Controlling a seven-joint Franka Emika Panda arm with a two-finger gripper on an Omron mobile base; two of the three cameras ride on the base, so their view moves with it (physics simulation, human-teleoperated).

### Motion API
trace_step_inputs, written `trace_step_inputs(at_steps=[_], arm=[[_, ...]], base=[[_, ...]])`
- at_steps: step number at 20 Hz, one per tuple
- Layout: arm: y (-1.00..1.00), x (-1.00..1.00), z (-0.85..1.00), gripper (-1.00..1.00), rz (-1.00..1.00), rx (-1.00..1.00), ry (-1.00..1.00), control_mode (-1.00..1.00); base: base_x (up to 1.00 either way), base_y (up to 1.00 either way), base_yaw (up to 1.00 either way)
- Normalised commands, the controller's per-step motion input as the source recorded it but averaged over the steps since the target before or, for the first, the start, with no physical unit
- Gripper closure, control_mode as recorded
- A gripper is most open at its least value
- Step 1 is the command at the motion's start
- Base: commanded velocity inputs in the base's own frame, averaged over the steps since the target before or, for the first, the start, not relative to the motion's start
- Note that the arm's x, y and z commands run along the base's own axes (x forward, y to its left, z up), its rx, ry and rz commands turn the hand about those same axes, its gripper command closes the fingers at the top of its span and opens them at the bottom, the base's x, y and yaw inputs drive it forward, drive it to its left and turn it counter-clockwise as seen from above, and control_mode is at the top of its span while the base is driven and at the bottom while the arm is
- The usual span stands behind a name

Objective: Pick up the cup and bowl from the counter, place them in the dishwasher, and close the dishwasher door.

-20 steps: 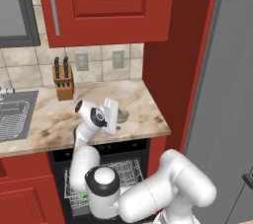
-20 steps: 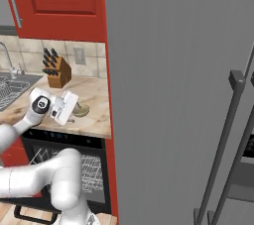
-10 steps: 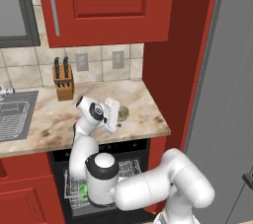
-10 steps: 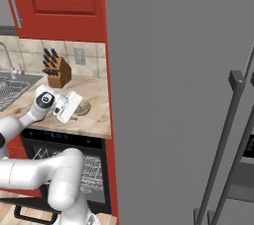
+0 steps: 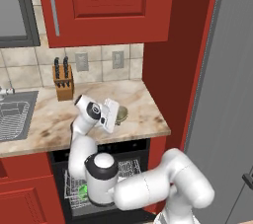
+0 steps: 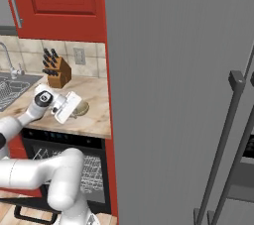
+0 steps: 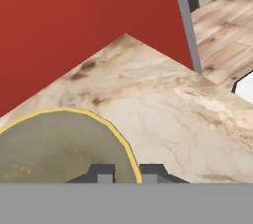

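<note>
The olive-tan bowl (image 5: 122,114) (image 6: 81,108) sits on the marble counter (image 5: 146,119) (image 6: 98,116) near its right end. My gripper (image 5: 117,116) (image 6: 75,111) leans down onto the bowl's near side. In the hand view the bowl (image 7: 54,144) fills the lower left, and the gripper (image 7: 127,172) has its two dark tips close together astride the yellow rim, shut on it. Under the counter the dishwasher (image 5: 126,168) (image 6: 94,169) stands open with its wire rack out. The green cup (image 5: 83,190) sits in that rack. The lowered dishwasher door (image 6: 27,214) shows its bar handle.
A knife block (image 5: 63,81) (image 6: 58,70) stands at the back of the counter, and a steel sink (image 5: 15,114) (image 6: 10,87) lies to the left. A tall red panel (image 5: 170,70) and the grey fridge (image 6: 173,95) close off the right side. Red wall cabinets (image 5: 108,6) hang above.
The jaws have gone from wide open to shut on the bowl's rim. The hand has drawn slightly up and back with the bowl's rim in its grip. The bowl has tilted and shifted slightly.
</note>
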Motion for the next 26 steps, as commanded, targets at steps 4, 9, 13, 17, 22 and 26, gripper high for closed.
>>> trace_step_inputs(at_steps=[4,9,13,17,22,26], arm=[[0.41,-0.92,0.0,1.0,0.0,0.0,-0.23,-1.0],[0.48,-1.0,0.0,1.0,0.0,0.0,-0.25,-1.0],[0.25,-1.0,-0.01,1.0,0.0,0.01,-0.23,-1.0],[0.08,-0.96,-0.15,1.0,0.0,0.01,-0.17,-1.0],[0.09,-0.92,-0.37,1.0,0.01,0.02,-0.11,-1.0],[0.12,-0.69,-0.67,1.0,0.05,0.0,-0.03,-1.0]], base=[[0.0,0.0,0.0],[0.0,0.0,0.0],[0.0,0.0,0.0],[0.0,0.0,0.0],[0.0,0.0,0.0],[0.0,0.0,0.0]])
